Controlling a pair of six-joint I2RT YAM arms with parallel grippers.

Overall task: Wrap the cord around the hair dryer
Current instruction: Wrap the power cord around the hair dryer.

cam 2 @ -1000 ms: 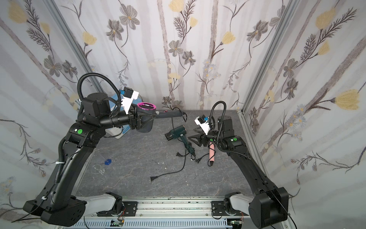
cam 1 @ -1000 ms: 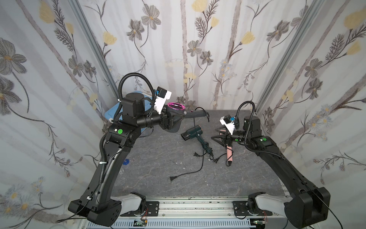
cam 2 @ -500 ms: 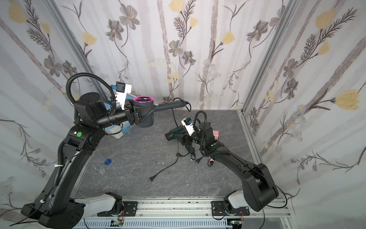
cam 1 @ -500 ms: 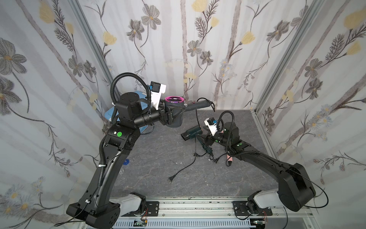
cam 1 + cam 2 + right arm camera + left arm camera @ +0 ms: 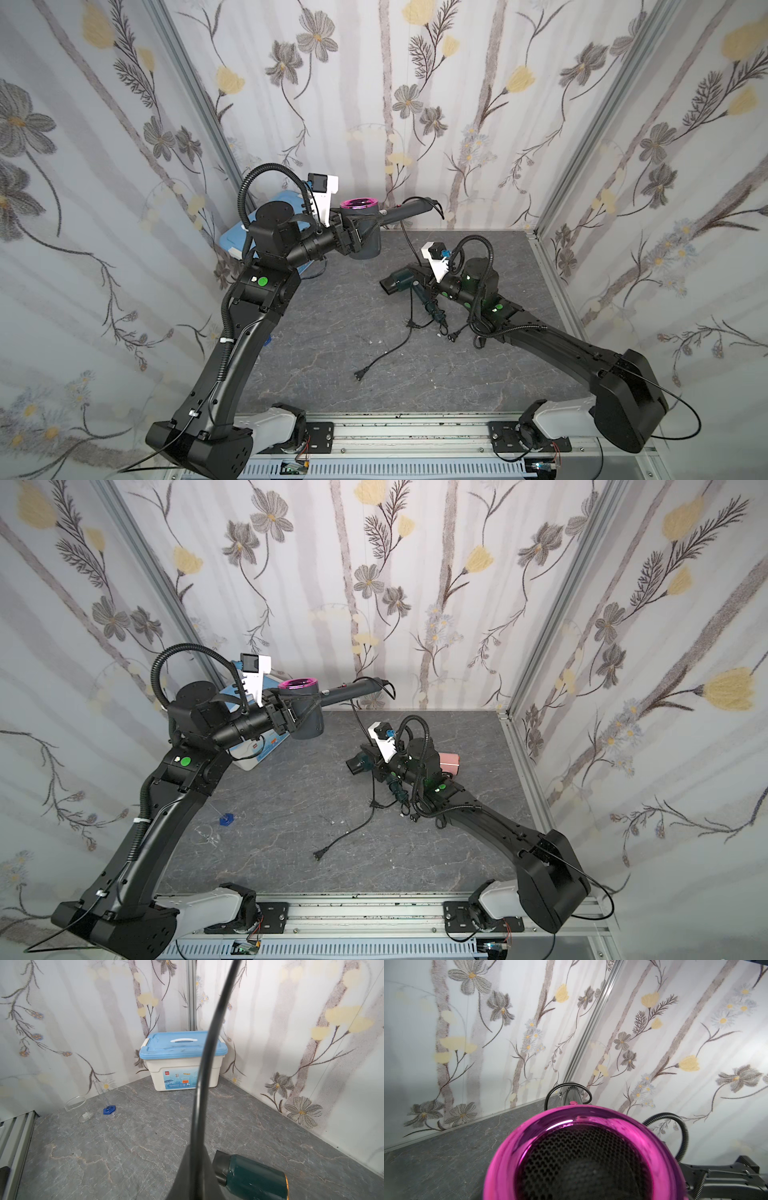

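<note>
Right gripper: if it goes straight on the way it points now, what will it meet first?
Likely the blue-lidded box in the corner. The right gripper, shut on the cord, points beside the green hair dryer; depth unclear.

The hair dryer has a matt grey plastic barrel and a glossy, mirror-like magenta ring. The cord looks smooth, black and rubbery. The tabletop is matt, grey, stone-veined. The box is smooth white plastic under a scuffed blue lid.
</note>
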